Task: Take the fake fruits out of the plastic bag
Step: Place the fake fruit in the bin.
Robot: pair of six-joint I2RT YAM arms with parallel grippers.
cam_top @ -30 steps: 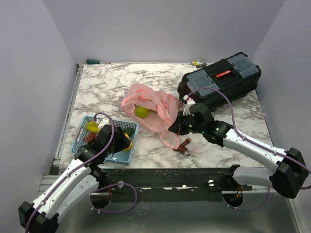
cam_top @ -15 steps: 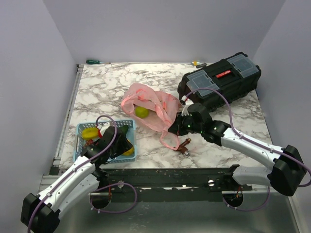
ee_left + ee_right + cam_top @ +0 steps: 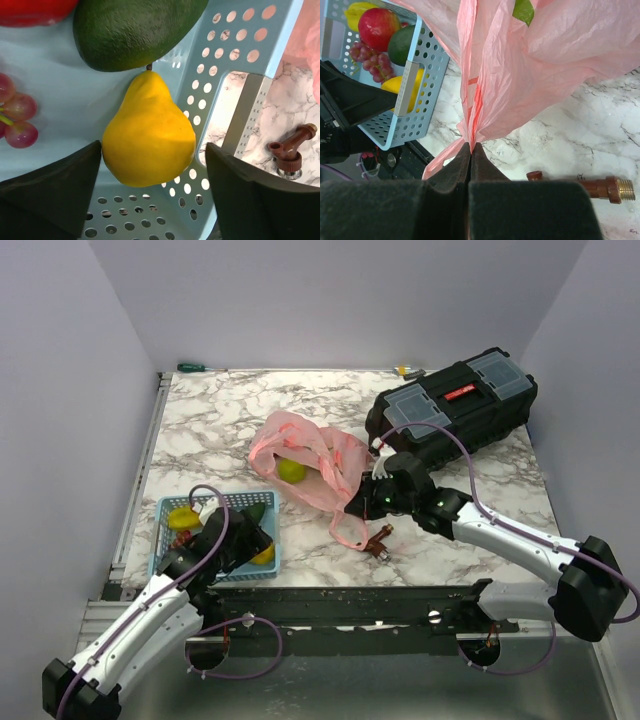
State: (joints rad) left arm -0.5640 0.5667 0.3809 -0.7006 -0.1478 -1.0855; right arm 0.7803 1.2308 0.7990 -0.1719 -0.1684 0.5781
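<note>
1. A black toolbox (image 3: 455, 410) with clear-lidded compartments sits at the upper right of the overhead view, just beyond the right arm. A green-handled screwdriver (image 3: 195, 367) lies at the counter's far edge, upper left
2. A brown fitting (image 3: 378, 543) with a brass threaded end rests on the marble-patterned counter (image 3: 200, 430), just beside the bag's lower tip
3. The plastic bag (image 3: 320, 475) is thin, crinkled, translucent pink film, slumped at the centre of the overhead view. One round green fruit (image 3: 291, 470) shows inside its open mouth
4. The right hand (image 3: 470, 150) is closed tight on a gathered fold of the bag, the film pinched between its dark pads. In the wrist view the pink film covers most of the green fruit
5. The pale blue perforated basket (image 3: 160, 535), lower left, holds a glossy red apple (image 3: 379, 27), a dark pebbly avocado (image 3: 135, 30), purple grapes (image 3: 17, 120) and a smooth yellow pear (image 3: 148, 132)
6. The left hand (image 3: 152, 165) is down in the basket, its fingers spread wide either side of the pear, with a gap at the frame's right, gripping nothing
</note>
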